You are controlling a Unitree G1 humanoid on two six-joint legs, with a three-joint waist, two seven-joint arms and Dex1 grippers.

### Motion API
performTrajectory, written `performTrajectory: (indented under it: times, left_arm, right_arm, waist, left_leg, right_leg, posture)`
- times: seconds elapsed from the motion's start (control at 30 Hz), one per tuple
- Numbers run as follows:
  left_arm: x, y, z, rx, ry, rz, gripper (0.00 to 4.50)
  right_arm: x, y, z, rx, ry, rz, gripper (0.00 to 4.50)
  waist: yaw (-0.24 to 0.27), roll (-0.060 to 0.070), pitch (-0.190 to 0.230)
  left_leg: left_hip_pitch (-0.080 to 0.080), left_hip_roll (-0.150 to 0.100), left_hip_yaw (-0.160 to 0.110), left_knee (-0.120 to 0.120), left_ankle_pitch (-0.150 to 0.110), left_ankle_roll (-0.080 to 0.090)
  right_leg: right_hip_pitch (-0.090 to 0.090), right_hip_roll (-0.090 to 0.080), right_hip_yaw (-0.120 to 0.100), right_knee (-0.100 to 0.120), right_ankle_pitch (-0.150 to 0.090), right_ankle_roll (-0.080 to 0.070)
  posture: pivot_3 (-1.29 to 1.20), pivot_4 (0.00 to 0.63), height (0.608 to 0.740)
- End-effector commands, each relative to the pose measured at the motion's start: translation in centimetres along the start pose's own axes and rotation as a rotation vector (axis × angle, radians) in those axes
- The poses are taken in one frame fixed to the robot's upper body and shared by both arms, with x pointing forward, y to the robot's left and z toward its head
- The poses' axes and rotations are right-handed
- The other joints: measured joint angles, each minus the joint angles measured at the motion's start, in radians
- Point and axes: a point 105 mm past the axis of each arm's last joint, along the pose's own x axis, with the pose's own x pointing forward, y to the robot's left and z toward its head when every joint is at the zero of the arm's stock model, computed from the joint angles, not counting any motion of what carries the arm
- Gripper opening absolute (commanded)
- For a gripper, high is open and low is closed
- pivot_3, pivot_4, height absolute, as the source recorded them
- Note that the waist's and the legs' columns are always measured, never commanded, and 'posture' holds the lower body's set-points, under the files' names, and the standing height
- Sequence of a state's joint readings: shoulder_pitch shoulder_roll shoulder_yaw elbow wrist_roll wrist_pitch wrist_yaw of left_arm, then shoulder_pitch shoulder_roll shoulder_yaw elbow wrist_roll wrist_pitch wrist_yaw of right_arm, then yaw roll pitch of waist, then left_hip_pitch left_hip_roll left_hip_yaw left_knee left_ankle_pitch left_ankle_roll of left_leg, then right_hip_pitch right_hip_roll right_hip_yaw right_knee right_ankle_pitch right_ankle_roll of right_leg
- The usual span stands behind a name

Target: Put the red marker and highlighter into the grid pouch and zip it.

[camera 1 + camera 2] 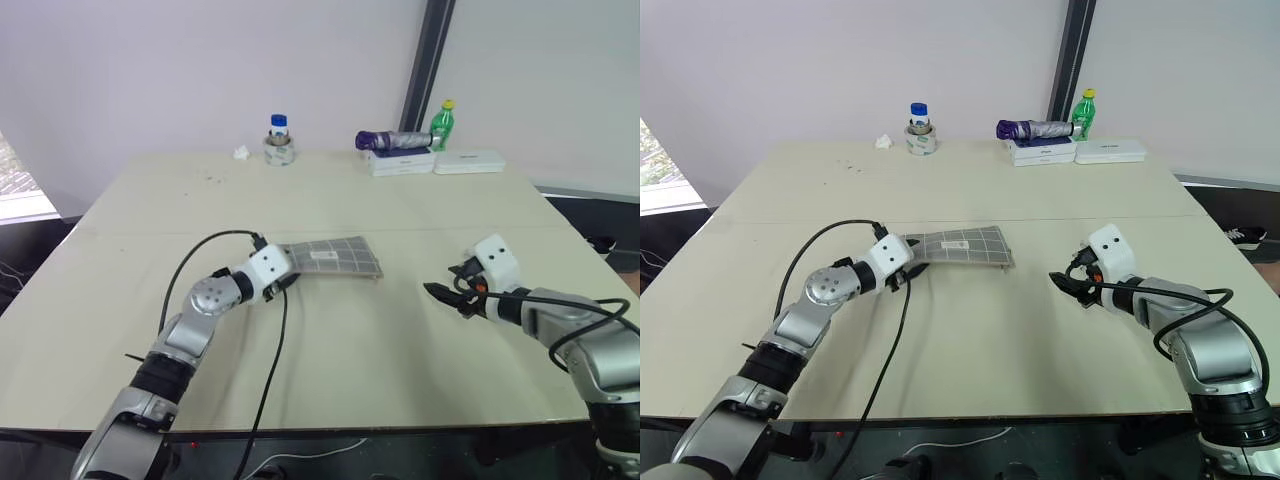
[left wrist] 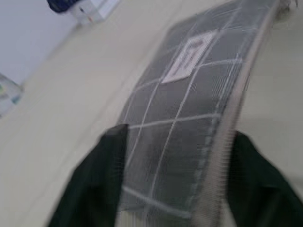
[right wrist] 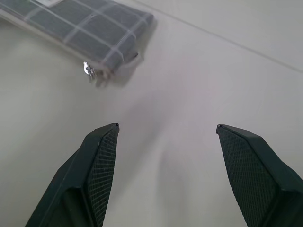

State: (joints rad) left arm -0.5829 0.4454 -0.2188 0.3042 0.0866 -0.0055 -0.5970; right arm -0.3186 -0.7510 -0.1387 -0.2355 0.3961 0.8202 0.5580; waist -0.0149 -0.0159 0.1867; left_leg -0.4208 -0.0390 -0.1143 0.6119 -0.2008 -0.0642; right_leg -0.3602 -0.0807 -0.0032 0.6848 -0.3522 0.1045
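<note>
The grid pouch lies flat near the middle of the table, grey with white grid lines and a white label. Its zipper pull sticks out at the end nearer my right arm. My left gripper is at the pouch's other end, open, with its two fingers standing on either side of that end. My right gripper is open over bare table, a short way beyond the pull-tab end and pointing toward it, with nothing between its fingers. The red marker and the highlighter are out of view.
Along the far edge stand a blue-capped jar on a tape roll, a crumpled paper scrap, a folded purple umbrella on white boxes and a green bottle. A black cable loops over my left arm.
</note>
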Motion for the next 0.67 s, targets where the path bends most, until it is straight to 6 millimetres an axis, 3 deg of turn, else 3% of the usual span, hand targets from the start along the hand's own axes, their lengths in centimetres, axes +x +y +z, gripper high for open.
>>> performTrajectory:
  times: [0.03, 0.2, 0.4, 0.5, 0.67]
  left_arm:
    - [-1.3, 0.9, 1.0, -0.043, -0.040, 0.033, 4.47]
    - [-5.0, 1.8, 0.2, -0.234, -0.034, 0.074, 4.47]
    - [-10.8, 3.9, -2.3, -0.444, 0.044, 0.211, 4.47]
    - [-13.5, 3.9, -2.8, -0.471, 0.079, 0.242, 4.47]
    - [-16.0, 3.6, -3.6, -0.493, 0.134, 0.302, 4.47]
  right_arm:
    - [-0.8, -0.2, 1.1, -0.005, -0.089, 0.010, 3.42]
    - [-2.0, 1.4, 1.4, -0.052, -0.170, 0.139, 3.42]
    - [-3.2, 1.3, 1.7, -0.031, -0.217, 0.217, 3.42]
    - [-3.4, 1.2, 1.5, -0.050, -0.221, 0.241, 3.42]
    - [-2.9, 1.0, 0.9, -0.075, -0.233, 0.240, 3.42]
  waist:
    - [0.000, 0.000, 0.000]
    - [-0.006, 0.000, 0.000]
    - [-0.003, 0.001, 0.000]
    - [-0.003, 0.001, 0.000]
    - [0.005, 0.001, 0.000]
  left_leg:
    - [0.000, 0.000, 0.000, 0.000, 0.000, 0.000]
    - [0.000, 0.002, 0.000, 0.000, 0.000, 0.000]
    - [0.001, 0.002, 0.000, 0.000, 0.000, 0.000]
    - [0.002, 0.003, -0.001, 0.000, 0.000, 0.001]
    - [0.002, 0.002, -0.001, 0.000, -0.001, 0.001]
  right_leg:
    - [0.000, 0.000, 0.000, 0.000, 0.000, 0.000]
    - [0.000, 0.000, 0.000, 0.000, 0.000, 0.000]
    - [0.001, 0.000, 0.000, 0.001, 0.000, 0.000]
    - [0.001, 0.000, 0.001, 0.001, 0.000, 0.000]
    - [0.002, -0.002, 0.000, 0.000, 0.000, 0.000]
  posture:
    - [0.00, 0.150, 0.737]
    - [0.00, 0.150, 0.737]
    - [0.00, 0.150, 0.737]
    - [0.00, 0.150, 0.737]
    - [0.00, 0.150, 0.737]
